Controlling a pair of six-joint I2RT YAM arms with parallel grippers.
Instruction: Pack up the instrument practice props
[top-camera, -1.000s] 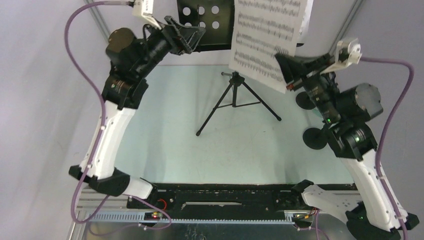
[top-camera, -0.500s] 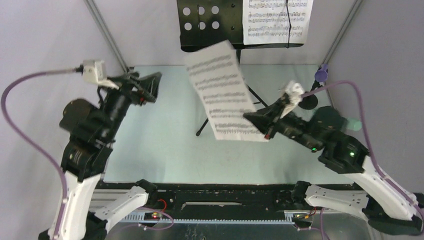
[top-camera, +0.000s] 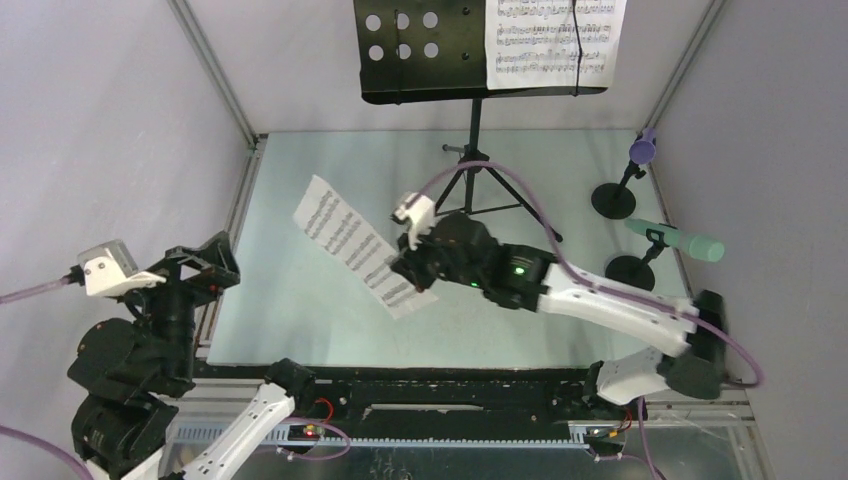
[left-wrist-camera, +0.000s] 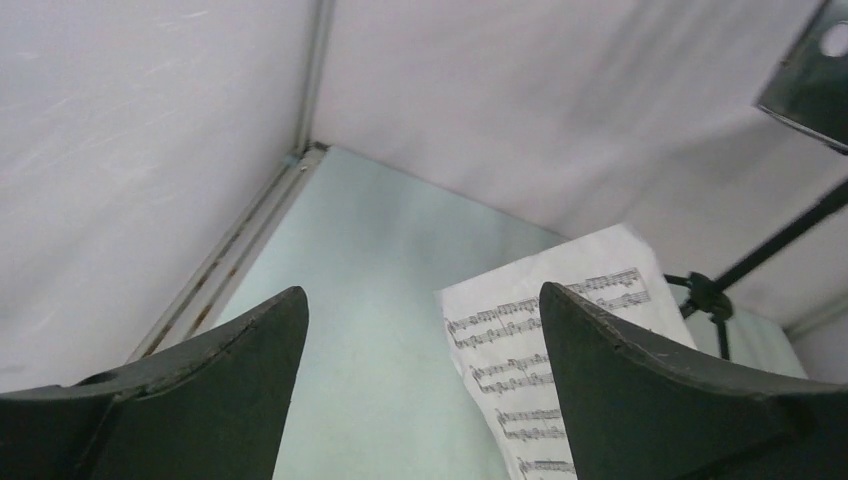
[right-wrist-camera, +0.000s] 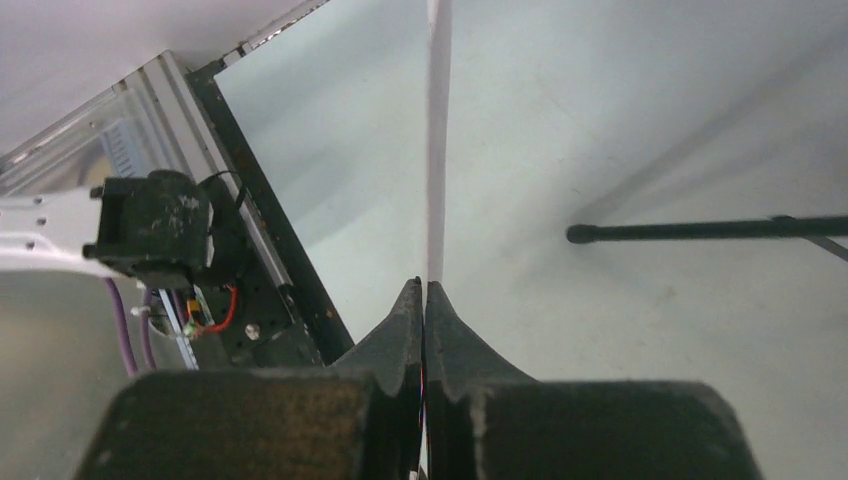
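Right gripper (top-camera: 403, 268) pinches sheet (top-camera: 345, 238) by one edge, sheet slanting above table (top-camera: 330, 165) left of rack (top-camera: 430, 75). Paper looks light, floppy, easily creased; an edge hold suits it. Left gripper (top-camera: 205, 268) gapes empty, well apart.

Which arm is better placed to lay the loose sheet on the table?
Right: the right tool is shut on the sheet over the table; the left tool is open and empty.

Rack plate (top-camera: 455, 60) top cut by upper edge; page (top-camera: 345, 240) right edge hidden under right arm (top-camera: 610, 305).
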